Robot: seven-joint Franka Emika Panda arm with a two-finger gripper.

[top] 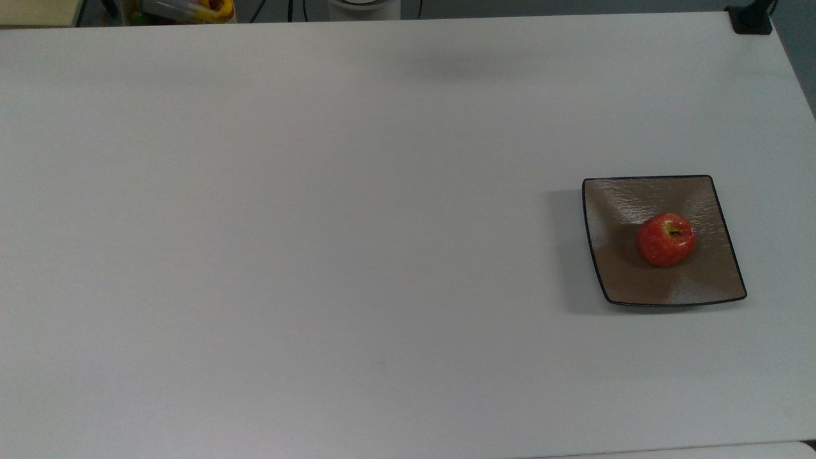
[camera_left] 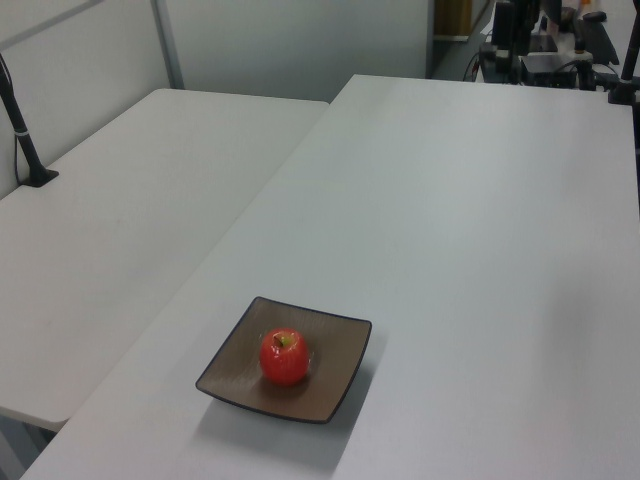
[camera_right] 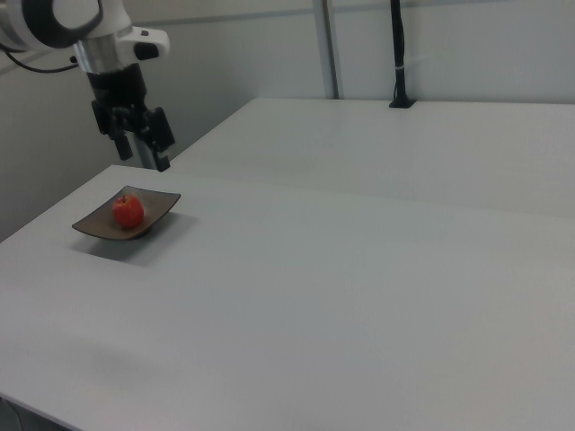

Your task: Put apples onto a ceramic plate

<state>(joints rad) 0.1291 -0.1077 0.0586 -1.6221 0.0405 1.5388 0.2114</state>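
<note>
Apple [top: 665,240] sits on the plate [top: 637,197], centre of the dish; my fingers [camera_right: 142,148] hang above the bench [top: 319,223], spread, pinching nothing.

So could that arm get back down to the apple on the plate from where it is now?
Probably yes. The apple sits uncovered in the middle of the plate, with bare table all around it, and the gripper hangs in the air with nothing between them.
</note>
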